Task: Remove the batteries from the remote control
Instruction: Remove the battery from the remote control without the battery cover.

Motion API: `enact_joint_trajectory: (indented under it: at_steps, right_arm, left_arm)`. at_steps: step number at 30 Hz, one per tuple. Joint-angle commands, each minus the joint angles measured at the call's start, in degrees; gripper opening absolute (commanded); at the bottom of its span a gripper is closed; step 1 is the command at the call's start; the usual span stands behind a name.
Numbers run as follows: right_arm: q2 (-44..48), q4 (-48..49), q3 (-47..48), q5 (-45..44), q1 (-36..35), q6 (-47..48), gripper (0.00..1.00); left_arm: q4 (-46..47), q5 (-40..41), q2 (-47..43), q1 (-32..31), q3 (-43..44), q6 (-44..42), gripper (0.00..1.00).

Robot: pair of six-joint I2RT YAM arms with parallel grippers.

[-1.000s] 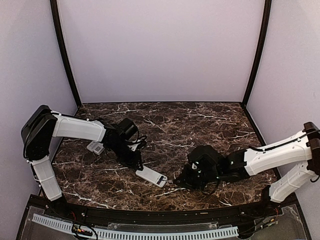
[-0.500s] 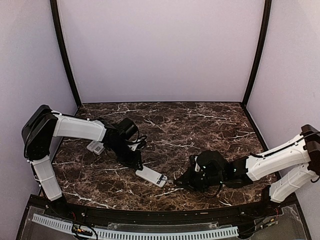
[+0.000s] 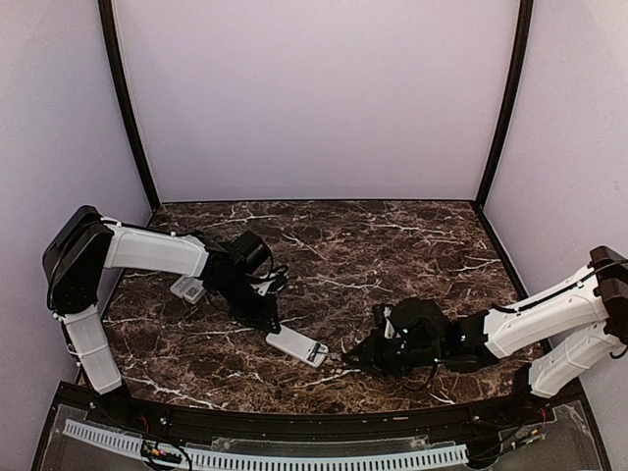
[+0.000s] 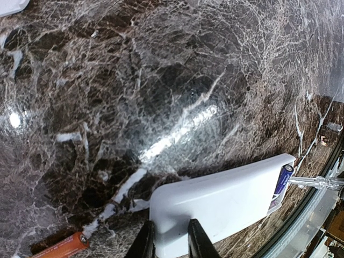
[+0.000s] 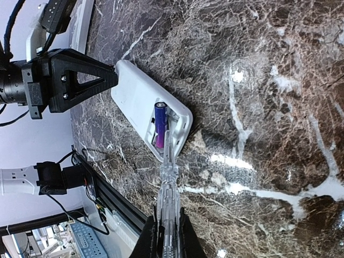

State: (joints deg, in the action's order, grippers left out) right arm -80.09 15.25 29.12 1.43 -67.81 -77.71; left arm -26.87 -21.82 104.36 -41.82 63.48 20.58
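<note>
The white remote [image 3: 297,345] lies near the table's front edge with its battery bay open. My left gripper [image 3: 269,322] is shut on the remote's near end [image 4: 226,199], one finger on each side [image 4: 171,237]. One blue-purple battery [image 5: 160,124] sits in the bay and also shows in the left wrist view [image 4: 282,180]. My right gripper [image 5: 165,236] is shut on a clear plastic pry tool [image 5: 169,183] whose tip reaches into the bay beside the battery. In the top view the right gripper [image 3: 353,359] is just right of the remote. An orange battery [image 4: 60,247] lies loose on the table.
Small white flat pieces [image 3: 186,287] lie on the dark marble table [image 3: 392,245] beside the left arm. The table's black front rail [image 3: 294,422] runs close to the remote. Lilac walls close in the back and sides.
My right arm has shifted a little to the right and lower, its tool still pointing at the remote. The left arm and the remote have stayed put.
</note>
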Motion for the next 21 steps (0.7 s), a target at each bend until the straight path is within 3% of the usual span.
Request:
enact_joint_trajectory:
  at_steps: [1, 21]
  right_arm:
    - [1.24, 2.68, 1.78, -1.11, 0.56, 2.29, 0.00]
    - [2.81, -1.46, 5.41, 2.25, -1.14, 7.98, 0.00]
  left_arm:
    - [-1.62, -0.09, 1.55, -0.63, 0.13, -0.56, 0.21]
    - [-1.84, 0.47, 1.29, -0.63, 0.40, -0.61, 0.20]
